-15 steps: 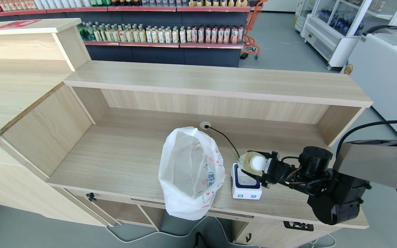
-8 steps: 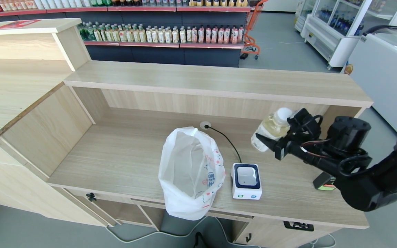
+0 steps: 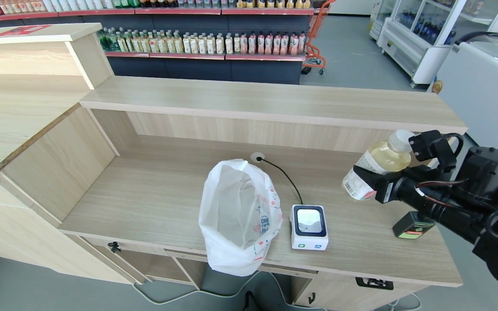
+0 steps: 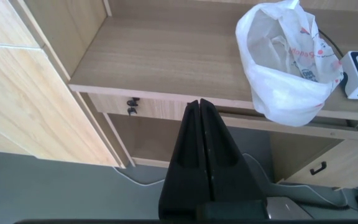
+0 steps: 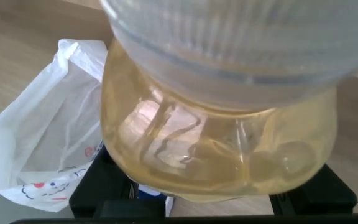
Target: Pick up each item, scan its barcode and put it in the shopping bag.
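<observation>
I have the shopping bag (image 3: 240, 216) standing at the front edge of the counter (image 3: 154, 194), about midway along, its lower part bulging over that edge. Just right of it sits the barcode scanner (image 3: 309, 226), also near the front edge. Its cable (image 3: 283, 177) runs back and left to a cable hole (image 3: 257, 157) by the rear wall, behind the bag. A small box (image 3: 413, 224) lies near the right edge. The bottle (image 3: 376, 166), in my right gripper (image 3: 400, 162), hangs above the right rear part, behind the box.

A small grocery shop: red-edged shelves of bottled drinks (image 3: 201, 43) line the back, glass-doored white fridges (image 3: 419, 30) and an orange shopping trolley (image 3: 318, 39) stand beyond, and a white barcode scanner (image 3: 309, 227) sits on the pale wooden checkout worktop (image 3: 145, 194).
</observation>
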Motion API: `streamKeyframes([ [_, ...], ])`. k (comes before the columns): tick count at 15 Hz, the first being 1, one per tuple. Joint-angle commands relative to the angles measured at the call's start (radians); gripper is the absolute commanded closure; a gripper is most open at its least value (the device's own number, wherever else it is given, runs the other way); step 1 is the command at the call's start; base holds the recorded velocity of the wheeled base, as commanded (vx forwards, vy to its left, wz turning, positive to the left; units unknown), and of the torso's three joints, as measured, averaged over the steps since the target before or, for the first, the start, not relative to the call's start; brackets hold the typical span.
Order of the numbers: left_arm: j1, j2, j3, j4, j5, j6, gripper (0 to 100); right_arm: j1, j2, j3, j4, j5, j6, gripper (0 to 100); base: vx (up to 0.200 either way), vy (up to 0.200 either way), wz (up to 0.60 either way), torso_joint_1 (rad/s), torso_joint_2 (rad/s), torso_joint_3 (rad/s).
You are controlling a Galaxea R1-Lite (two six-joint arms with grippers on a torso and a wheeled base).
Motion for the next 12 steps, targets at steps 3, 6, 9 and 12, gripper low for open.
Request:
streamKeyframes([
  [3, 0.000, 0.001, 0.001, 0.000, 0.000, 0.000, 100, 0.001, -0.108, 0.047, 0.030, -0.026, 0.003, 100, 0.000, 0.000, 0.00, 0.000, 0.00, 0.000],
  [6, 0.000, 0.001, -0.001, 0.000, -0.002, 0.000, 100, -0.018, -0.248, 0.037, 0.224, -0.031, 0.002, 100, 0.000, 0.000, 0.00, 0.000, 0.00, 0.000],
  [9, 0.000, 0.000, 0.001, 0.000, -0.002, 0.004, 100, -0.077, -0.369, 0.026, 0.393, -0.054, -0.021, 100, 0.000, 0.000, 0.00, 0.000, 0.00, 0.000],
  [12, 0.000, 0.000, 0.001, 0.000, -0.002, 0.000, 100, -0.074, -0.420, 0.030, 0.454, -0.072, -0.020, 100, 0.000, 0.000, 0.00, 0.000, 0.00, 0.000],
])
